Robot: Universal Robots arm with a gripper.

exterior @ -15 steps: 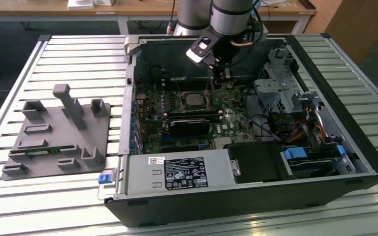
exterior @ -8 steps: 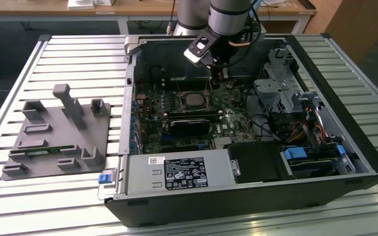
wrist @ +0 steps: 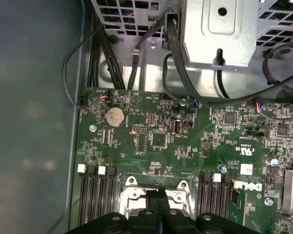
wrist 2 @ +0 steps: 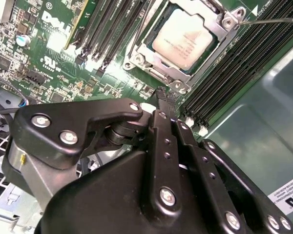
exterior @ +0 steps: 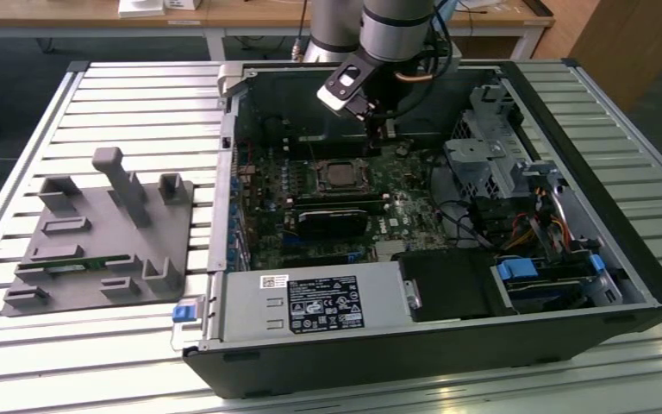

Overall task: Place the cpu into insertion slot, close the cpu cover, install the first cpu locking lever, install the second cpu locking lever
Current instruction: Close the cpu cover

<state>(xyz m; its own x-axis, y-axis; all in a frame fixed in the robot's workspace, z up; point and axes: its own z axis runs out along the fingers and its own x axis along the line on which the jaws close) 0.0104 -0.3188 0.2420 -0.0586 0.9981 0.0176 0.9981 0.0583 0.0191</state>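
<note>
With its 2 fingers [wrist 2: 161, 131] pressed together on nothing, the gripper [wrist 2: 162, 93] hangs tip-down just short of the insertion slot [exterior: 316, 177], where the cpu [wrist 2: 185, 39] lies flat under the closed cpu cover [wrist 2: 147, 46], directly ahead of the fingertips.

Memory slots [wrist 2: 244, 63] apparently crowd the cpu cover [wrist 2: 142, 52].

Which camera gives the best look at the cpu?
The second wrist view: the cpu lies close and unobstructed, silver top framed by the cpu cover. The exterior view shows it small and far. In the first wrist view the gripper hides its middle.
</note>
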